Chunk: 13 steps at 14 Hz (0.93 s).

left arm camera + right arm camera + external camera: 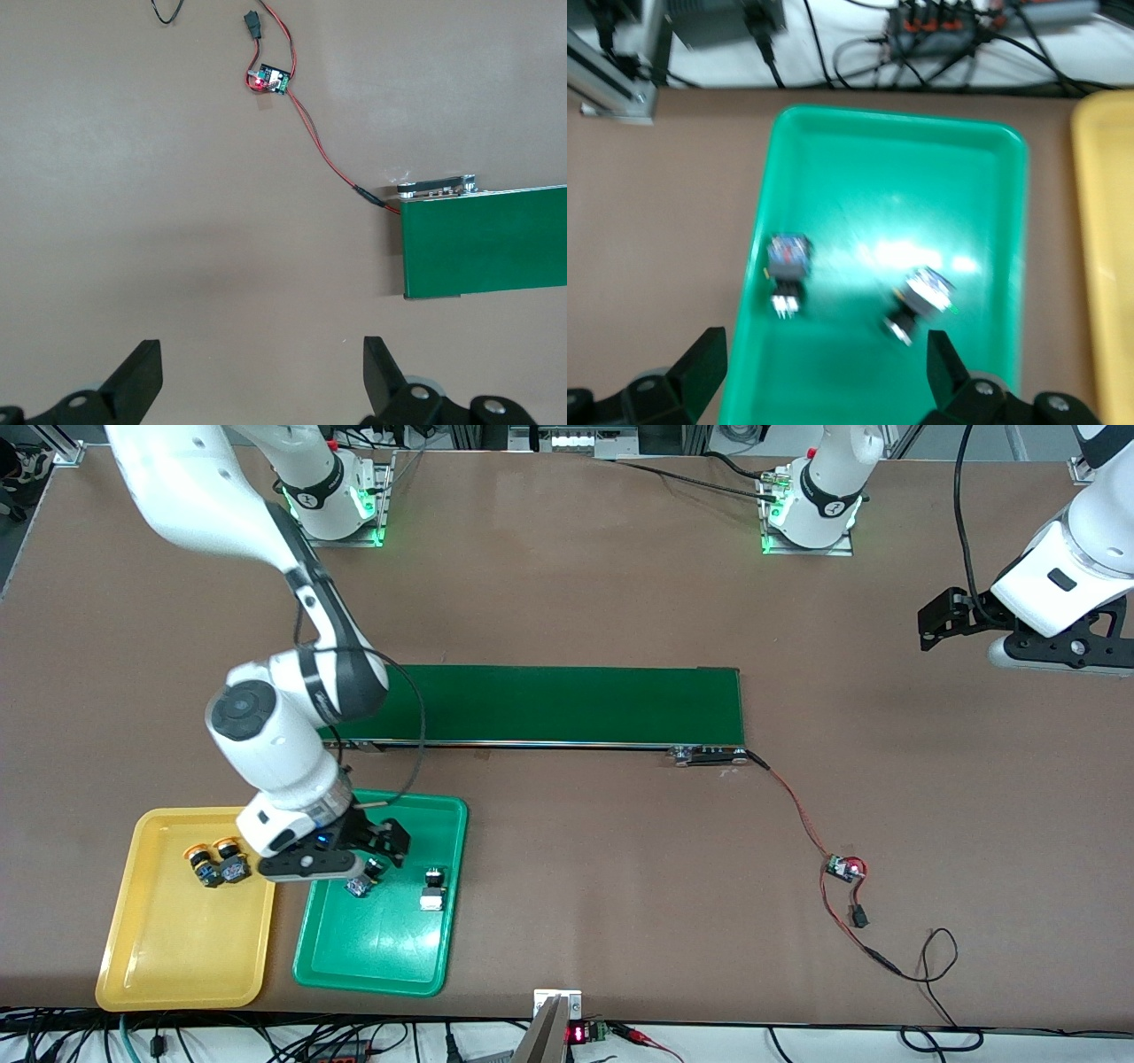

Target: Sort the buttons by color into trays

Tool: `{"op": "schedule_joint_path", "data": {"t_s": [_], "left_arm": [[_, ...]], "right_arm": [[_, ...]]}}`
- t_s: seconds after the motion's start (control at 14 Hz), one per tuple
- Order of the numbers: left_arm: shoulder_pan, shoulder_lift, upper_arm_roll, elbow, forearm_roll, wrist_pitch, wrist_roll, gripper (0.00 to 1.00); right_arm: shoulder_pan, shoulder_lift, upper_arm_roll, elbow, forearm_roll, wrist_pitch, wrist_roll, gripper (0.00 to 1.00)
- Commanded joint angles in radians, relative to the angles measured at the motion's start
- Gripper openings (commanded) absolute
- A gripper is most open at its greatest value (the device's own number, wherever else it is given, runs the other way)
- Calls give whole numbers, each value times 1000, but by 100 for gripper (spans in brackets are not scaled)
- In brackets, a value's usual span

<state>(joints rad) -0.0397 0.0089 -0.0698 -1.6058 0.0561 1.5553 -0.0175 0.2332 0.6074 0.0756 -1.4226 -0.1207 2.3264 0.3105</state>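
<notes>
The right gripper (pixel 819 376) hangs with jaws apart and empty over the green tray (pixel 390 957), where 2 buttons (pixel 787 273) lie. 2 yellow-capped buttons (pixel 217 862) sit in the yellow tray (pixel 168 965). The left gripper (pixel 261 376), jaws wide, waits above bare table near the conveyor belt (pixel 483 241).
</notes>
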Motion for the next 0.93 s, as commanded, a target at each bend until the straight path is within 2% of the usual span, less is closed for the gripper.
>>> {"op": "schedule_joint_path", "data": {"t_s": [0.0,0.28,0.64,0.85], "left_arm": [[-2,8,-1,24,2,-17,-4,100],[-3,8,-1,24,2,-17,-4,100],[-3,8,-1,24,2,-17,-4,100],[-3,8,-1,24,2,-17,-4,100]], "right_arm": [[-35,-165,3,-71,3,-203,-66,100],[-144,-340,1,-108,4,-459,-235,100],[-270,-509,3,-136,7,-653,-367,100],[-296,-555,3,-139,3,-708,-419,100]]}}
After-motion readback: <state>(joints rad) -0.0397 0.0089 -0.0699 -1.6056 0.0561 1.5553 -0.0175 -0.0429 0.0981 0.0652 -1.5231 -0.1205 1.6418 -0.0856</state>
